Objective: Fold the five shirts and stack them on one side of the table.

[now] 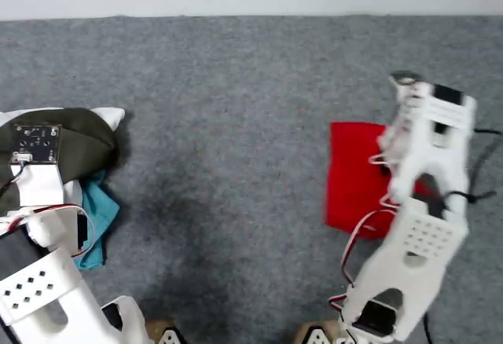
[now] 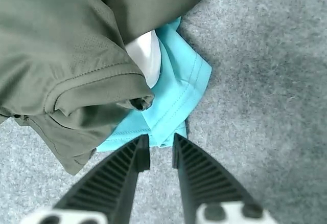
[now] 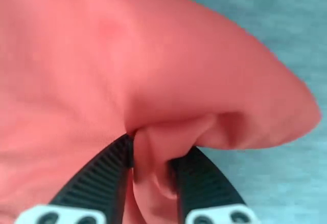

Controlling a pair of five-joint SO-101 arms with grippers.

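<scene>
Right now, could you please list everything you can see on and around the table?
red shirt: one, red, on the right side of the table.
olive shirt: one, dark olive green, at the left edge, on top of a pile.
white shirt: one, white, poking out from under the olive shirt.
teal shirt: one, teal, sticking out beneath the olive shirt.
table: one, grey fuzzy covering.
left gripper: one, black fingers, slightly open, at the teal shirt's hem.
right gripper: one, black fingers, shut on a fold of the red shirt.
</scene>
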